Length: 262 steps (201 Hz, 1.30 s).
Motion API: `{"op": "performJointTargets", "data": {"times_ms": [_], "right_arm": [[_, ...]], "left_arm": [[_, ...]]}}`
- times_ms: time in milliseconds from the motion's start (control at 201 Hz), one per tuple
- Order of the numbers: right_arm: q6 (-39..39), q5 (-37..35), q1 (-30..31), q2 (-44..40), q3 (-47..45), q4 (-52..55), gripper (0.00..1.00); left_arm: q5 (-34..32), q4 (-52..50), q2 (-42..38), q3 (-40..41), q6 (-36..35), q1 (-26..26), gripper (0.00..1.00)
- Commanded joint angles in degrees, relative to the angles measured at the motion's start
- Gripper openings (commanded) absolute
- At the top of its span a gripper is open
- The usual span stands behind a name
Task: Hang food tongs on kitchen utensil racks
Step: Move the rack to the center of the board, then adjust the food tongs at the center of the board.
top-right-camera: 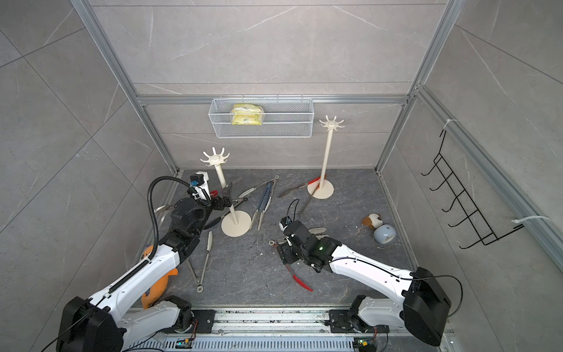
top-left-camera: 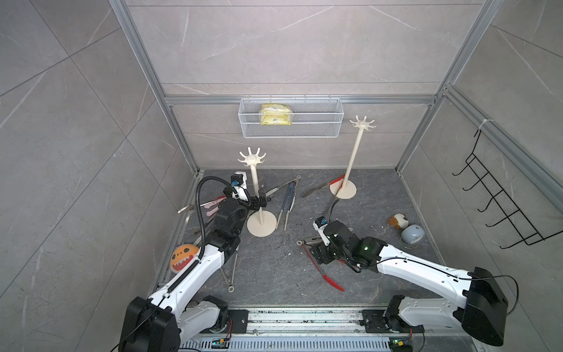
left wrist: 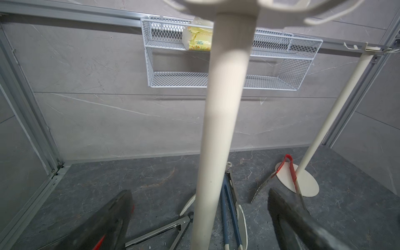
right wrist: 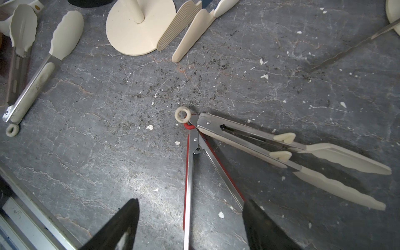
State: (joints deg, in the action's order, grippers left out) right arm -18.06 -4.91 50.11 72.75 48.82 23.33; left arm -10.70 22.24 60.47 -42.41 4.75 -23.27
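Holds the left claw (left wrist: 200, 201) spread wide either side of the near rack pole (left wrist: 223, 108). Hangs the right claw (right wrist: 191, 202), likewise spread, over red tongs (right wrist: 189, 173) lying flat on the bench (right wrist: 97, 140), ring end beside the cream tongs (right wrist: 342, 158), with more tongs (top-left-camera: 288, 201) strewn nearby.

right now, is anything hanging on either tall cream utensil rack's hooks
No, the nearer cream rack and the farther cream rack both show bare hooks.
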Motion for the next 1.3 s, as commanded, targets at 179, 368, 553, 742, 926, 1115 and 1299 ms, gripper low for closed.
{"op": "performJointTargets", "data": {"times_ms": [179, 368, 553, 742, 926, 1115, 1299], "right_arm": [[-5.37, 4.51, -0.79, 9.01, 9.61, 4.74, 0.79], [-6.83, 7.56, -0.73, 13.3, 12.16, 4.66, 0.79], [-6.22, 8.41, -0.82, 14.13, 12.53, 4.33, 0.8], [-5.62, 9.1, -0.9, 14.13, 12.64, 4.61, 0.8], [-4.93, 9.51, -1.15, 12.49, 11.75, 4.1, 0.82], [-3.42, 10.58, -1.15, 8.47, 9.74, 1.88, 0.88], [-2.77, 11.26, -1.2, 3.62, 7.95, -1.2, 0.9]], "left_arm": [[2.19, -25.22, -12.53, -4.75, 0.8, -0.02, 1.0], [1.22, -39.82, -17.57, -6.92, 7.11, 0.0, 1.0], [-0.88, -52.58, -19.36, -8.34, 16.91, -0.01, 0.99], [-3.47, -62.89, -18.68, -8.4, 26.3, 0.0, 0.97], [-6.24, -70.9, -16.04, -6.49, 35.68, -0.01, 0.94], [-7.83, -73.83, -11.15, -3.79, 42.03, 0.36, 0.93], [-7.18, -74.53, -3.18, -3.24, 45.51, 2.44, 0.93]]}}
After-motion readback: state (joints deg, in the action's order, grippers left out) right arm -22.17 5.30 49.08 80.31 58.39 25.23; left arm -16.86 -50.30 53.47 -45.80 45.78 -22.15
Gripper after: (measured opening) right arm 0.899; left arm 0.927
